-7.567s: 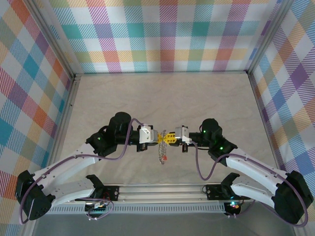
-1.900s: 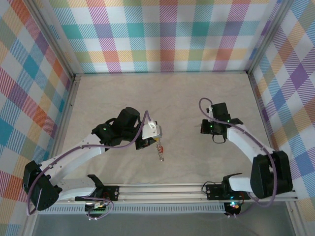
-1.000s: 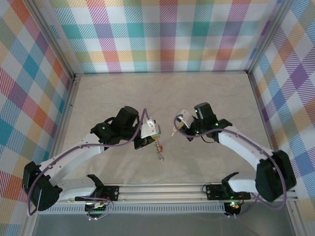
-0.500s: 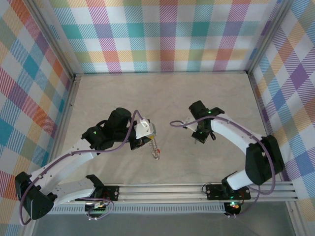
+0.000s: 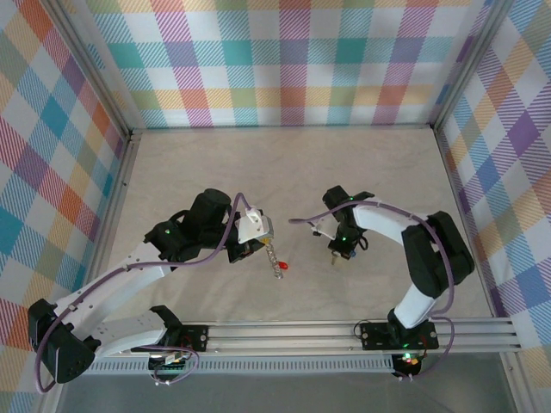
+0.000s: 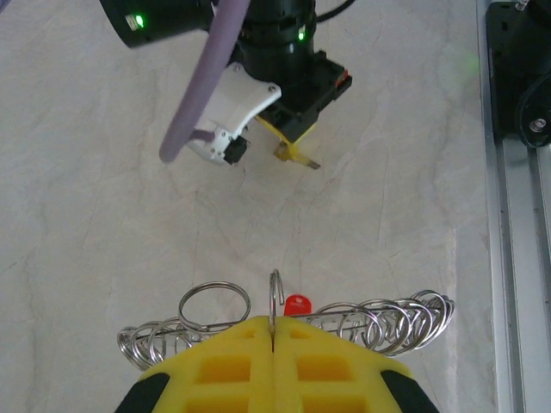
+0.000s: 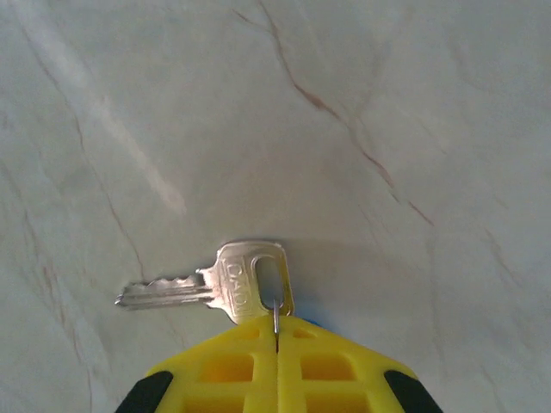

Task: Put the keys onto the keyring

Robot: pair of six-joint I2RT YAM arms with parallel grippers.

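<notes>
Top external view. Left gripper (image 5: 263, 244) sat near the middle of the pale marbled tabletop (image 5: 362, 163), fingers clenched on the top of the thin silvery wire keyring (image 5: 274, 261). The keyring trailed from it towards the near edge as a short string of loops, ending at a small red piece (image 5: 281, 274). Right gripper (image 5: 337, 248) was off to the right of it and apart from it, pointed down, holding a small flat silver-grey metal key (image 5: 333, 257). Pastel plaid walls (image 5: 293, 60) on three sides.

Left wrist view. Yellow fingers (image 6: 232, 366) pressed together, with no gap between them. One upright loop of the keyring (image 6: 275, 298) stood out of the seam between them. More loops fanned out either side in a row, a larger single loop on the left. Red piece (image 6: 297, 303) just right of the upright loop. Right gripper (image 6: 291, 148) hung further out over the table (image 6: 103, 215), key (image 6: 303, 160) at its tip. Metal rail (image 6: 516, 189) along the right edge.

Right wrist view. Yellow fingers (image 7: 331, 370) closed, nipping a thin wire loop that ran through the key's head. Key (image 7: 237, 284) lay flat to the camera, blade (image 7: 164, 294) pointing left, slot in the head open. Could not tell whether it touched the table (image 7: 387, 103).
</notes>
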